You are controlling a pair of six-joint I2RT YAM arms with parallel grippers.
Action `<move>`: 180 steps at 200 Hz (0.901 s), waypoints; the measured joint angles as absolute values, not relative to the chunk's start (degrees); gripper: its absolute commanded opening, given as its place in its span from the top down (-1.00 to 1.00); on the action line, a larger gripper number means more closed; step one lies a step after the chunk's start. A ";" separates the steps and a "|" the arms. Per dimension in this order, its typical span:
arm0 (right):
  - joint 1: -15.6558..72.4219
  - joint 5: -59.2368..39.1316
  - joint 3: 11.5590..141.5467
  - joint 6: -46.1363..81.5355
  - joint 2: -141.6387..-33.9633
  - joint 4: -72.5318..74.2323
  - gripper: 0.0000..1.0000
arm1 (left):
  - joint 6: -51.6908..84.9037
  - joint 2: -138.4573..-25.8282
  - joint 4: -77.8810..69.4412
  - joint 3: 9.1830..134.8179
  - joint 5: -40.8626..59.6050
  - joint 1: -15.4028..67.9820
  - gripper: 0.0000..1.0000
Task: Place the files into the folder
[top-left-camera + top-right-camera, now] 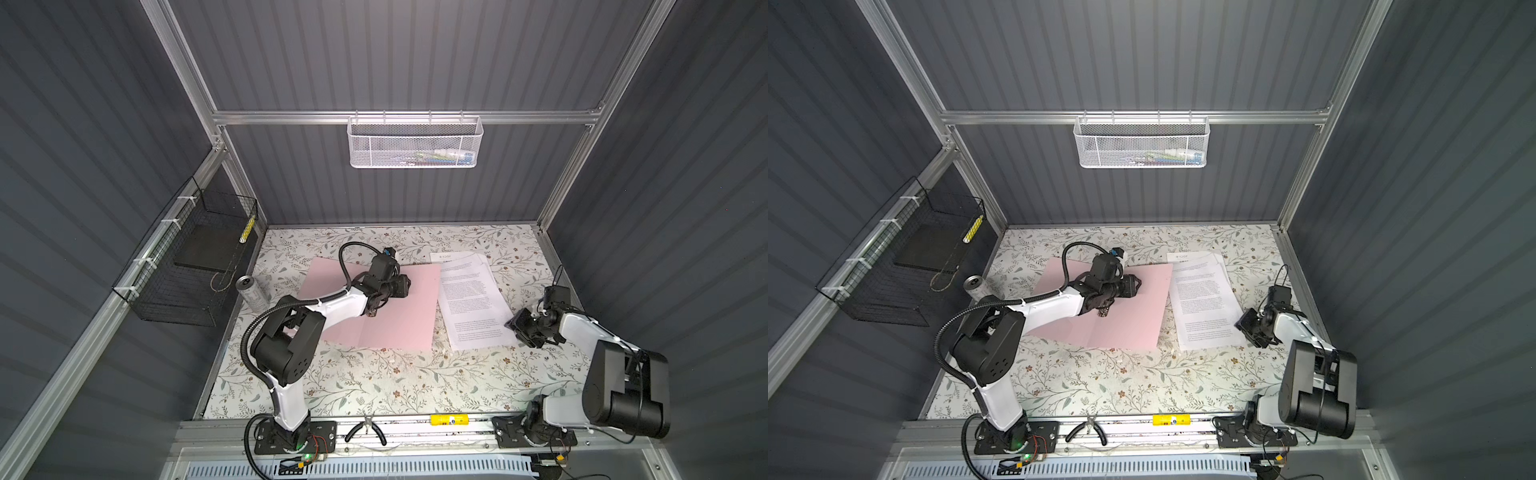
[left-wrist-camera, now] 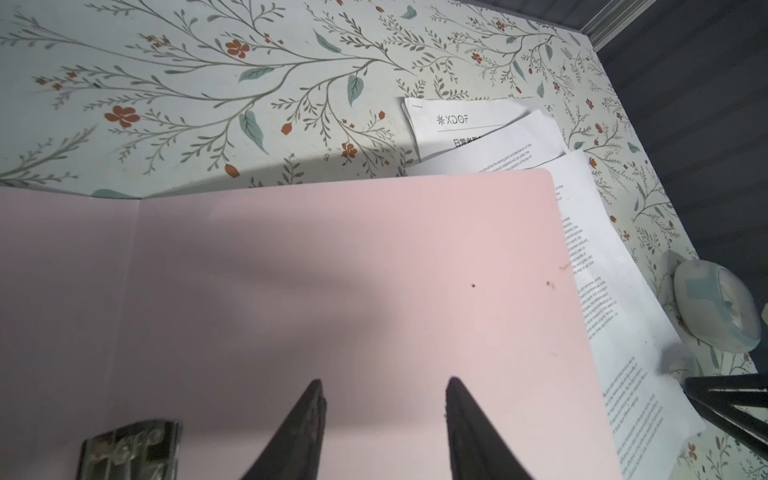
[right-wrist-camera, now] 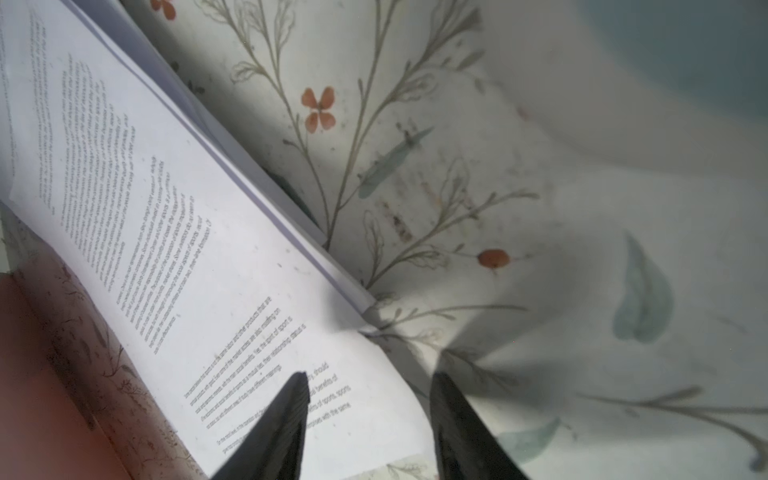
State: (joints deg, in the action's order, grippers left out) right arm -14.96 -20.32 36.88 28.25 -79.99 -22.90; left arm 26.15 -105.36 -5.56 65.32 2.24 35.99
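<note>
Dark ribbed walls and an aluminium frame; the table (image 1: 374, 374) has a floral print.

The folder (image 1: 399, 320) lies open and flat near the table's middle. It is pale pink and thin, two leaves meeting at a faint crease. We note a small dark clip (image 2: 129, 449) on its inner face and a few dark specks on the right leaf.

The files (image 1: 469, 299) lie just beside the folder's right edge, outside it. They are white sheets, loosely fanned, with corners out of line. The top sheet carries blocks of small black print, and a rear sheet is headed "XDOF". In the left wrist view the pink edge hides their margin; we cannot tell whether they touch.

The left claw (image 2: 384, 380) hangs over the right leaf, jaws moderately apart, nothing between them. The right claw (image 3: 368, 376) sits low at the files' right edge, near their front corner. Its jaws are likewise apart, one finger (image 3: 286, 415) over the printed sheet and the other over bare table, gripping nothing.

Outward: a silver can (image 1: 251, 291) stands left of the folder. A black wire basket (image 1: 187, 266) hangs on the left wall and a white mesh basket (image 1: 415, 141) on the back rail.
</note>
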 measured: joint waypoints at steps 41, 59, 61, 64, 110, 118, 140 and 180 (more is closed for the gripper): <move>-14.96 -26.87 36.32 28.29 -80.14 -20.95 0.04 | 26.39 -106.59 -6.09 65.32 3.07 35.99 0.04; -14.96 -29.91 35.75 28.45 -80.20 -19.84 0.07 | 26.63 -106.89 -6.31 65.32 3.25 36.01 0.05; -14.96 -30.30 35.68 28.45 -80.20 -19.70 0.07 | 26.63 -106.91 -6.37 65.32 3.25 36.03 0.05; -14.96 -30.74 35.62 28.49 -80.20 -19.55 0.08 | 26.65 -106.98 -6.46 65.32 3.27 36.03 0.05; -14.96 -36.69 35.11 28.53 -82.32 -16.14 0.13 | 27.22 -108.95 -6.94 65.84 4.75 36.07 0.06; -14.96 -37.39 35.05 28.75 -82.81 -15.55 0.14 | 27.33 -109.21 -6.98 65.84 4.89 36.07 0.06; -14.96 -39.62 34.65 29.78 -84.14 -13.26 0.16 | 27.66 -109.67 -7.33 65.84 5.45 36.07 0.07; -14.09 -42.50 35.20 31.31 -87.85 -10.66 0.19 | 27.66 -111.48 -7.92 66.39 6.28 36.07 0.09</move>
State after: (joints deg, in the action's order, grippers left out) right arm -14.09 -42.50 35.20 31.31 -87.85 -10.66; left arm 27.66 -111.48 -7.92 66.39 6.28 36.07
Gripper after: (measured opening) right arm 0.405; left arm 0.461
